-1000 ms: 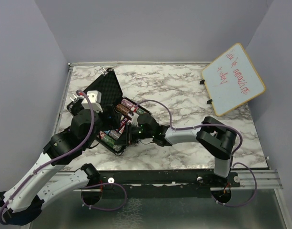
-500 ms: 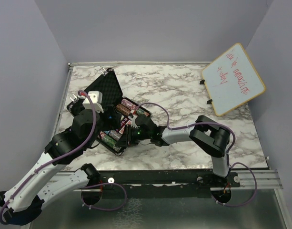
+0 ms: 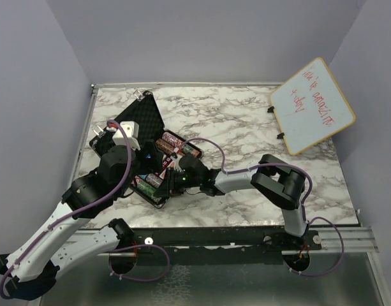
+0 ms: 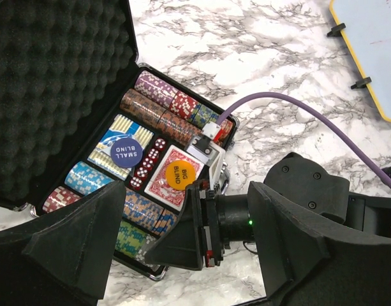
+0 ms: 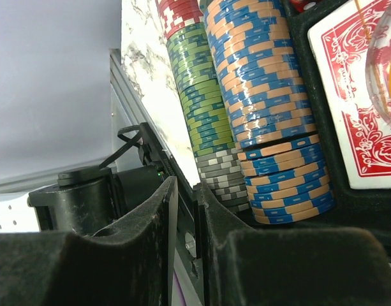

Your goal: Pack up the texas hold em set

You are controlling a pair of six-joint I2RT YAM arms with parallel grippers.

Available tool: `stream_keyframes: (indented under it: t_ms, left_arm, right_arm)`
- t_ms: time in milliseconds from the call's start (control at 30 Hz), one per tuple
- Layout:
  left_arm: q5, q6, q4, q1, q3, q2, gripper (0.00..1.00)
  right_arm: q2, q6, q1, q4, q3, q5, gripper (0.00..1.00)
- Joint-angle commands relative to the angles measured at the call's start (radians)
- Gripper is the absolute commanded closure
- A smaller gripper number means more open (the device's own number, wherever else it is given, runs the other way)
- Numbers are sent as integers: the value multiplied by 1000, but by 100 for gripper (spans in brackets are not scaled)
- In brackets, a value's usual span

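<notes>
Black case (image 4: 48, 83) lies open on marble table (image 4: 291, 57), foam lid raised at left. In tray: chip stacks (image 5: 265, 121), red dice (image 4: 147, 162), blind buttons (image 4: 180, 174). At near wall: right gripper (image 5: 185, 191), fingers nearly together, pinching case rim. Above: left gripper (image 4: 187, 204), jaws spread wide, empty

case (image 4: 55, 76): black | chips (image 5: 265, 95): blue-orange striped | dice (image 4: 147, 164): red | table (image 4: 246, 51): grey-veined marble

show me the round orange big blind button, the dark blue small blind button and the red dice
round orange big blind button (image 4: 180, 173), left wrist view, centre of its face
dark blue small blind button (image 4: 125, 152), left wrist view, centre of its face
red dice (image 4: 149, 163), left wrist view, middle of the row
</notes>
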Motion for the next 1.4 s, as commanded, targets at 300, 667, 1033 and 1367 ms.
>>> stream_keyframes:
  t_ms: [300,667,1033,1367]
  left_arm:
    - [-42,21,12,-2,11,25,15]
    - [-40,15,19,-4,11,40,14]
    - [-74,53,19,-4,11,69,10]
    - [-211,121,19,-3,90,193,1]
  right_arm:
    - [-137,-102,5,12,-65,91,71]
    - [-100,-79,6,30,-66,-20,73]
    - [-12,-59,6,-24,-62,22,80]
    - [-234,-43,-8,-83,-138,164,69]
